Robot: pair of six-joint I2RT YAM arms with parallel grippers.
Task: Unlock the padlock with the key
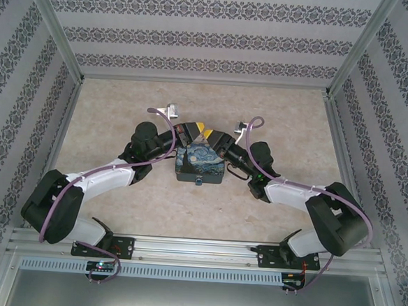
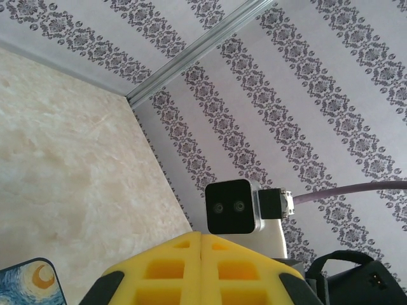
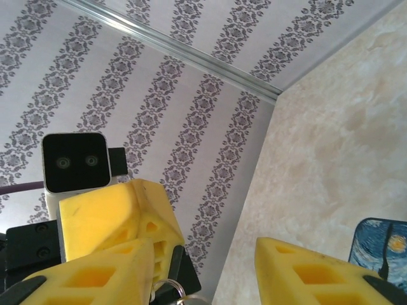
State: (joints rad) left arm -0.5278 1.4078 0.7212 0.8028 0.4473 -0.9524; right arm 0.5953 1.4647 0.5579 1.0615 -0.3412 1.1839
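The dark box with the swirly blue-yellow lid sits mid-table, and the tiny blue padlock hangs at its near face. Both grippers meet just behind the box. My left gripper has its yellow fingers pressed together. In the right wrist view a silvery key head with a metal ring sticks out beside those left fingers; the key's blade is hidden. My right gripper stands open, its fingers on either side of the key head and not touching it.
Patterned walls close in the beige table on three sides, with a metal rail along the near edge. The right wrist's camera block faces the left fingers at close range. Cables loop over both arms.
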